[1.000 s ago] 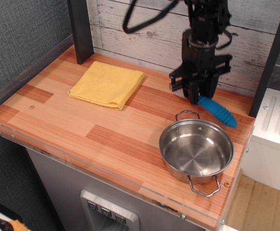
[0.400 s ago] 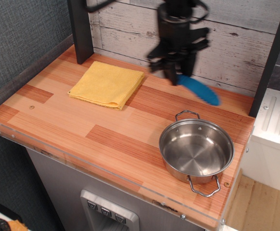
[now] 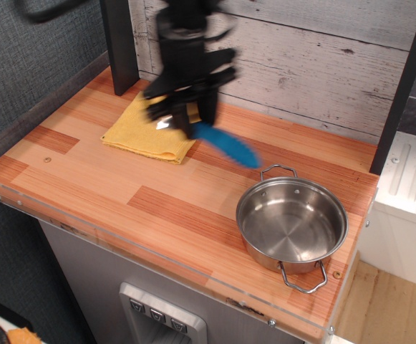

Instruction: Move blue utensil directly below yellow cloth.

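Note:
My gripper [image 3: 186, 118] is blurred with motion over the right part of the yellow cloth [image 3: 142, 132], which lies folded at the back left of the wooden counter. The gripper is shut on the head end of the blue utensil [image 3: 227, 145]. Its ribbed blue handle sticks out down and to the right, held above the counter, between the cloth and the steel pot. The metal head shows to the left of the fingers, over the cloth.
A round steel pot [image 3: 292, 222] with wire handles stands at the front right. A dark post [image 3: 119, 43] stands at the back left, a plank wall runs behind, and the counter's front edge [image 3: 143, 251] has a clear plastic lip.
The gripper has carried the blue utensil leftward from behind the pot to the right edge of the yellow cloth, lifted off the counter. Pot and cloth have not moved.

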{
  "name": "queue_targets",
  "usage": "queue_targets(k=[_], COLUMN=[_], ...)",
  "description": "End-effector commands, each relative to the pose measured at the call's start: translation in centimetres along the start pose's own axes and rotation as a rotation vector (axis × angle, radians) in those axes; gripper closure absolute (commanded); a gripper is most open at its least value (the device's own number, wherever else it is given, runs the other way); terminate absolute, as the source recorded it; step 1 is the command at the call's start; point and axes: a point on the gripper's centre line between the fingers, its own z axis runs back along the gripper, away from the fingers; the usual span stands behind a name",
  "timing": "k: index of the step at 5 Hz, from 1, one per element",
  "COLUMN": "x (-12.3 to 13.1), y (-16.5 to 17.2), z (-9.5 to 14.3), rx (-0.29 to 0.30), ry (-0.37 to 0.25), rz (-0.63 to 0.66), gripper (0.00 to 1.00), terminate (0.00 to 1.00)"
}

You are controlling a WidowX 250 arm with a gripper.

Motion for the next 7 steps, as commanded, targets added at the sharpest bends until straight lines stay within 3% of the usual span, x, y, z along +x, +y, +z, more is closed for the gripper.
queue_targets(k=[1,3,4,5,6,7], x=[2.6,6.1,7.3,8.3,9.1,9.5], y=[5.6,8.5,8.8,8.9,8.9,8.9], z=[0.8,-1.8,-2.5,-3.5,-3.9,-4.4], rx=[0.03,0.085,0.081,0.081,0.139,0.152], ry=[-0.037,-0.04,-0.074,-0.089,-0.098,-0.09], rz=[0.085,0.122,0.141,0.104,0.018,-0.046], gripper=[1.0,1.0,1.0,1.0,1.0,1.0], terminate=[0.0,0.0,0.0,0.0,0.0,0.0])
